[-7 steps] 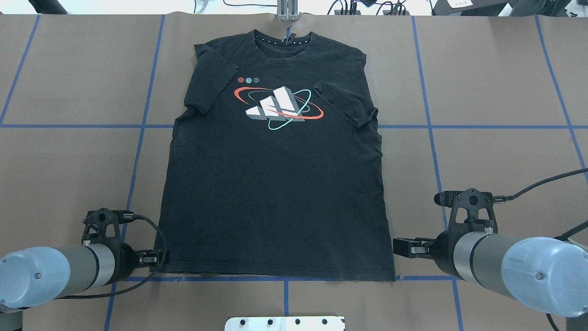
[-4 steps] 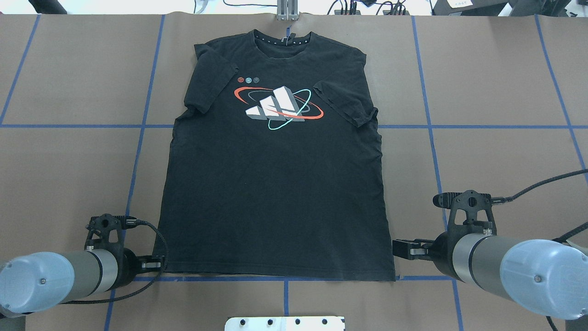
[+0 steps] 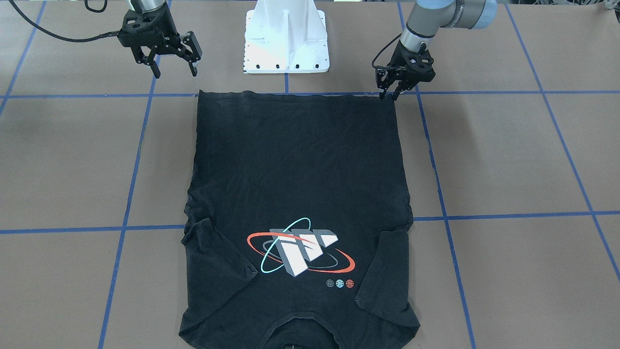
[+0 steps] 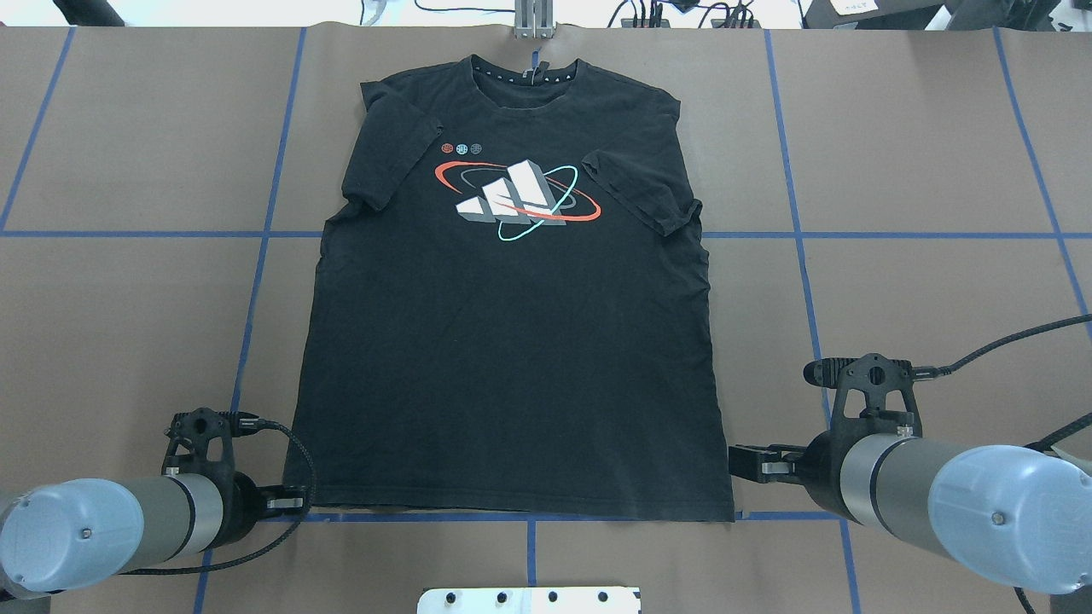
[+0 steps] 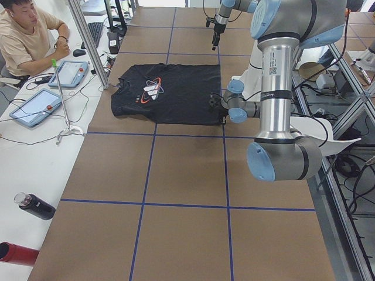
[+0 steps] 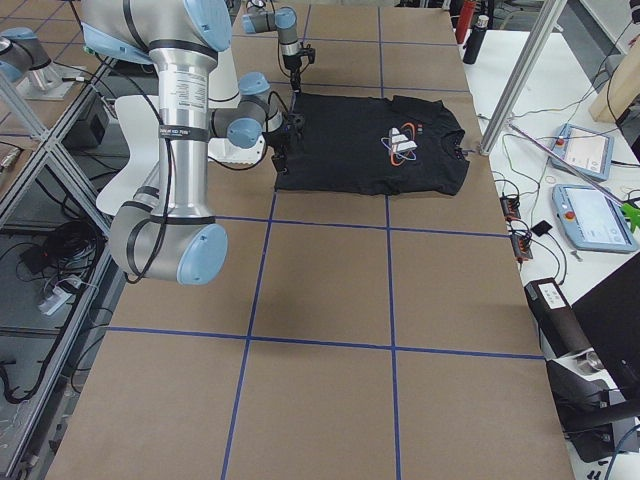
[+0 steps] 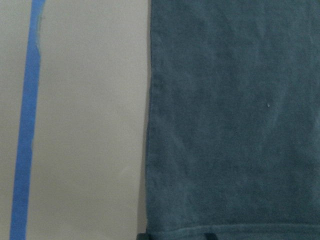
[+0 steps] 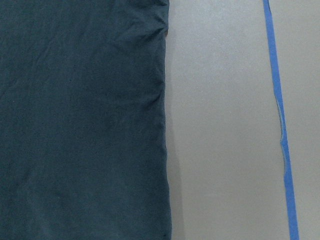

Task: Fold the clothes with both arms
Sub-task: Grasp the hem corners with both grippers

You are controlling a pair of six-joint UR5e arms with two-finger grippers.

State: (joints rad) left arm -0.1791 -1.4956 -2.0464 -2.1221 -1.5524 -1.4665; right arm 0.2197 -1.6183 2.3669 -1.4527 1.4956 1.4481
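Note:
The black T-shirt (image 4: 512,358) lies flat and graphic-side up, collar at the far side, both sleeves folded inward. In the front-facing view the T-shirt (image 3: 295,160) has its hem towards the robot. My left gripper (image 4: 290,503) sits low at the hem's left corner. Seen from the front, the left gripper (image 3: 390,95) is narrowly open, its tips at that corner. The left wrist view shows the T-shirt (image 7: 230,125) hem lying flat. My right gripper (image 3: 174,71) is wide open, above the table beside the other hem corner. From overhead the right gripper (image 4: 740,460) is just off the shirt's right edge.
The white pedestal base (image 3: 286,43) stands just behind the hem, between the arms. Blue tape lines (image 4: 793,234) cross the brown table. A person (image 5: 23,35) sits at a side table with tablets. Two bottles (image 5: 35,206) lie beside the table's near end.
My left gripper has moved only slightly back toward the robot, staying at the hem corner. The right gripper and the shirt have hardly moved.

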